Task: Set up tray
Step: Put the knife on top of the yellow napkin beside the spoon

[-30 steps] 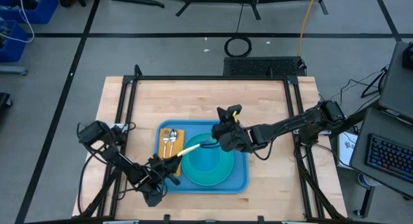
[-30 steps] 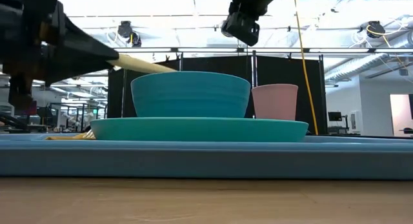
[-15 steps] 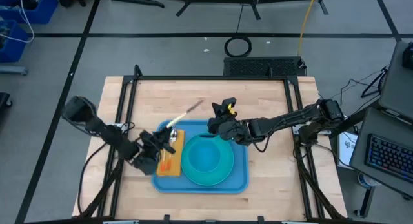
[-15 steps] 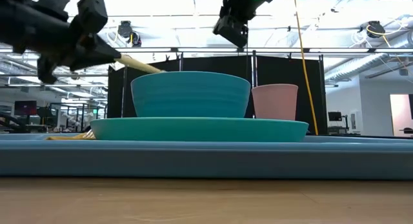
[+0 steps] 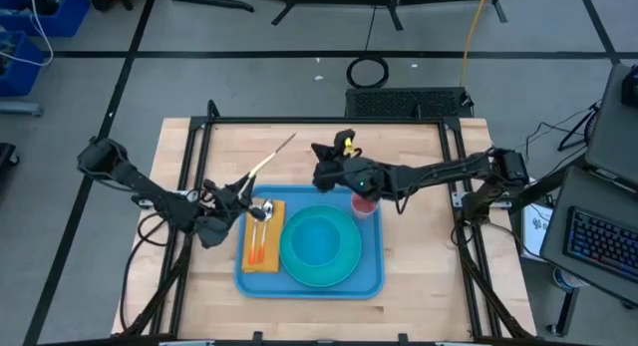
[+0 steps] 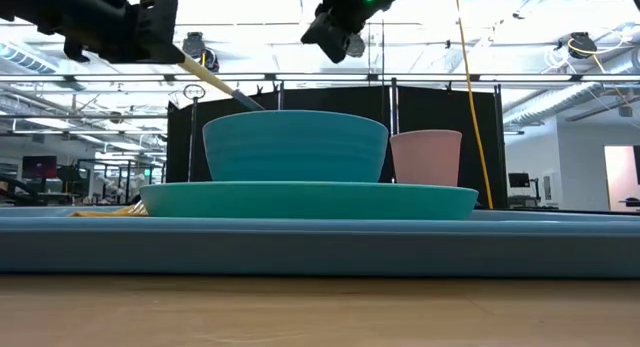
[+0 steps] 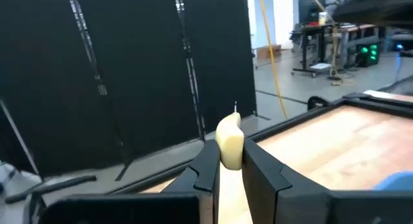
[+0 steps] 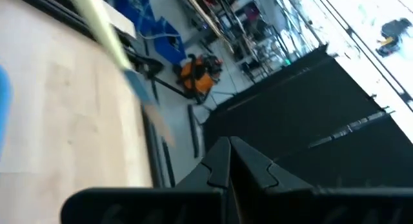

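My left gripper (image 5: 236, 191) pinches a pale utensil (image 5: 271, 157), my right gripper (image 5: 321, 173) hangs pressed shut, and the tray (image 5: 374, 279) lies below both: stiff, light, slick plastic, best gripped by its rim.

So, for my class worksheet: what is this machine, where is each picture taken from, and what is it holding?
It is a robot: two dark arms, each ending in a pincer. One camera looks straight down, one level across the table, one rides each wrist. A blue tray holds a plate, bowl, pink cup and orange napkin with cutlery. The left pincer grips a pale utensil in the air. The right pincer is shut, empty, near the cup.
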Motion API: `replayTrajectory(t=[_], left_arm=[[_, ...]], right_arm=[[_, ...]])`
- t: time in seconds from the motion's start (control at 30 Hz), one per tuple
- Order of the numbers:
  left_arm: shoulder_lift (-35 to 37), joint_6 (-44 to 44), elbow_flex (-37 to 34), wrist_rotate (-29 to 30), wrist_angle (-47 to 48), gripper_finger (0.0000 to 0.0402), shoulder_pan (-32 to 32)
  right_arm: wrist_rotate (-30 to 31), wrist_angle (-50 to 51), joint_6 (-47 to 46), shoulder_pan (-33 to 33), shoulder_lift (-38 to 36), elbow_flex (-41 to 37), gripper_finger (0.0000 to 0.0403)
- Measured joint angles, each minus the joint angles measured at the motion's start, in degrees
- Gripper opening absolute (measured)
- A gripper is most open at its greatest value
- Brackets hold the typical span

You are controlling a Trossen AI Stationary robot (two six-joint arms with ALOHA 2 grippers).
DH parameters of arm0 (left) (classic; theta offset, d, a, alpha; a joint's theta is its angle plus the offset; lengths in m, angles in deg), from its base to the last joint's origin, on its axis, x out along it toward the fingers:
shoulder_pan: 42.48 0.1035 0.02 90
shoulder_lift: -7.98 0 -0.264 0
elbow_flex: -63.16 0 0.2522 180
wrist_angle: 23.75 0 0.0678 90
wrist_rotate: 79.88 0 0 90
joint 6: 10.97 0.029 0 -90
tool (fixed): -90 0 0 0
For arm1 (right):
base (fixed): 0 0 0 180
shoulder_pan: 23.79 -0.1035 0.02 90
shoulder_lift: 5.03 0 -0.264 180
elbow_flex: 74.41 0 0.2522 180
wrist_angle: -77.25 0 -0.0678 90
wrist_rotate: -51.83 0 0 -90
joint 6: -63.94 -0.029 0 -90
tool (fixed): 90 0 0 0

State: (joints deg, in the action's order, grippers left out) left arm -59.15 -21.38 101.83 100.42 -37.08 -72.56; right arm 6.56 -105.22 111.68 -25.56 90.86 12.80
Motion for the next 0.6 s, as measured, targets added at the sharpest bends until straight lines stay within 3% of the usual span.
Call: replayTrajectory(t=[0.27, 0.47, 0.6], left_arm=[[0.14, 7.57, 0.00, -0.22, -0.21, 0.0045, -0.11], [0.10, 18.69, 0.00, -0.23, -0.14, 0.0045, 3.34], [0.10, 25.86, 0.08, -0.26, -0.24, 0.0045, 5.31]], right_arm=[[1.23, -5.74, 4.23, 3.65, 0.04, 0.00, 0.0000], [-1.82, -9.23, 1.51, 5.82, 0.02, 0.00, 0.0000], [-7.74, -7.98, -1.38, 7.85, 0.02, 0.09, 0.0000]])
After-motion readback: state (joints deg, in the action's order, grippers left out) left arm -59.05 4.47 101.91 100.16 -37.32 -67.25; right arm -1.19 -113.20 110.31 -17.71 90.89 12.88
